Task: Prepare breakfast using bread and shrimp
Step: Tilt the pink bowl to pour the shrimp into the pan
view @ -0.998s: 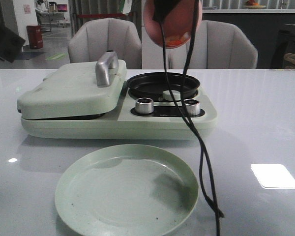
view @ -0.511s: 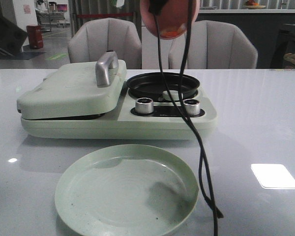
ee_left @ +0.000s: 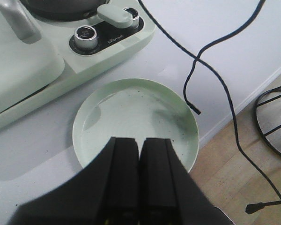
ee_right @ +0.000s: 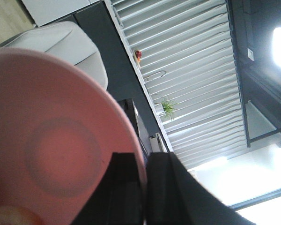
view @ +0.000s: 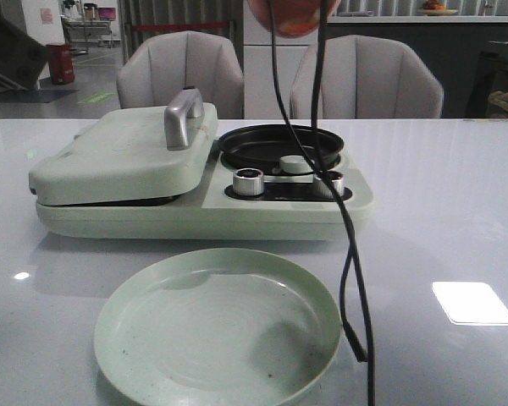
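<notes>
My right gripper (ee_right: 144, 161) is shut on the rim of a pink bowl (ee_right: 51, 150), held high and tilted. In the front view only the bowl's lower part (view: 292, 13) shows at the top edge, above the black pan (view: 279, 144). The orange shrimp (view: 298, 28) lies against the bowl's low side, and shows again as shrimp (ee_right: 16, 216) in the right wrist view. My left gripper (ee_left: 140, 143) is shut with nothing in it, above the near edge of the pale green plate (ee_left: 131, 108). The bread is hidden from every view.
The green breakfast maker (view: 203, 203) has its lid (view: 123, 152) down with a metal handle (view: 182, 114), and two knobs by the pan. The bare green plate (view: 212, 330) lies in front of it. Black cables (view: 347, 254) hang across the pan and plate. Chairs stand behind the table.
The pink bowl has risen, now mostly above the top edge of the front view. The hanging cables swung slightly with it. The left gripper's shadow on the plate shifted.
</notes>
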Tool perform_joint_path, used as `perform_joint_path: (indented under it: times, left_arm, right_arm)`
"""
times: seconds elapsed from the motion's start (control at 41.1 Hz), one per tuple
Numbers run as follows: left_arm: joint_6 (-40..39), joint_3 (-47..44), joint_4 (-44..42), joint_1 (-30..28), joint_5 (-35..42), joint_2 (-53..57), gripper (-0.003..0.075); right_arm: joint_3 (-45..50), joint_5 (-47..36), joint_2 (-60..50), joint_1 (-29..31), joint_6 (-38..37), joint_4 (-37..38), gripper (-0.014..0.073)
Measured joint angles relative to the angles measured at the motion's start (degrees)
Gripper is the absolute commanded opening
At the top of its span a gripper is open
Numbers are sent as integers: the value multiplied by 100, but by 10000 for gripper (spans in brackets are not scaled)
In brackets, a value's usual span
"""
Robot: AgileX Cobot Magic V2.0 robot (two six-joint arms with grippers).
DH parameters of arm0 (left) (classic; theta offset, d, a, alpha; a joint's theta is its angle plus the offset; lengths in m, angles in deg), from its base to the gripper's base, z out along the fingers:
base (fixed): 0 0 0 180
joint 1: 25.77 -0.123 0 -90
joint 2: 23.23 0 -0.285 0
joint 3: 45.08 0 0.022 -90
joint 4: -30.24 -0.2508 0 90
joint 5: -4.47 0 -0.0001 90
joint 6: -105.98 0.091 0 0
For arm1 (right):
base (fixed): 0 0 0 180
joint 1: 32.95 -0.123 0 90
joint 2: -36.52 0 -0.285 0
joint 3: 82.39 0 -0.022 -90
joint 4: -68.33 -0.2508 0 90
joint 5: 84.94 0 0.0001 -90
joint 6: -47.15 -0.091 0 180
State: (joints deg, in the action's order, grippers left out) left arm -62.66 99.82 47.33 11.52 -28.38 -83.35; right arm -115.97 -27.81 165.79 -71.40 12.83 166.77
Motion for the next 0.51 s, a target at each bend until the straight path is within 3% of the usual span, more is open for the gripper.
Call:
perform_joint_path:
  times: [0.511]
  left_arm:
    - [0, 0, 0, 0, 0, 0, 101]
  right_arm:
    - [0, 86, 683, 0, 200, 0, 45]
